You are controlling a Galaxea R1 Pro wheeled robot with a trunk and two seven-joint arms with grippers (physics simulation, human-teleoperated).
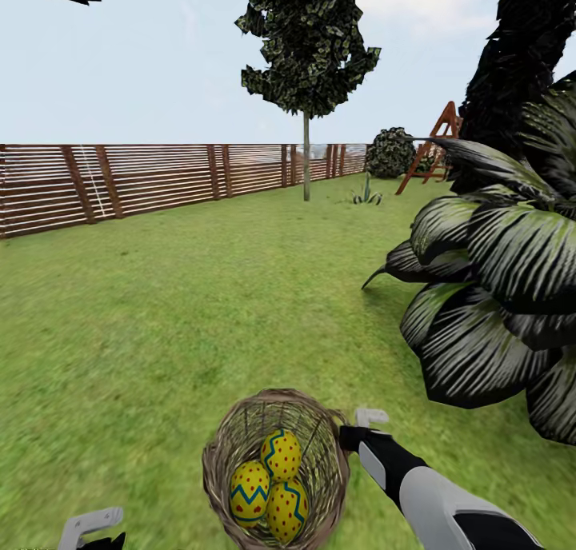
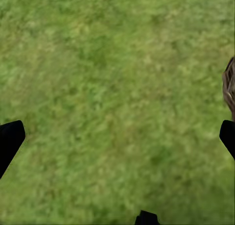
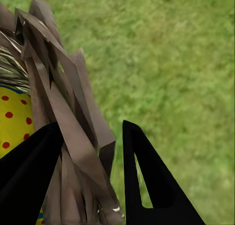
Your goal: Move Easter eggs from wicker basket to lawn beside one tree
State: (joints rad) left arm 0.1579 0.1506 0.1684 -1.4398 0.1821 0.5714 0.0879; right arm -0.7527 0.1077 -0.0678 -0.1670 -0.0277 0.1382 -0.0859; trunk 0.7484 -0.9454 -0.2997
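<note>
Garden yard under a pale, hazy sky

Ahead of me a brown slatted fence runs along the far edge, a thin-trunked tree stands before it, a red-brown wooden frame sits beside a round bush, and big dark striped leaves crowd my right

Right arm reaches forward from lower right, wrist low. Right gripper jaws straddle basket rim, one inside, one outside; contact unclear. Left gripper low at left, jaws spread wide, nothing between.
</note>
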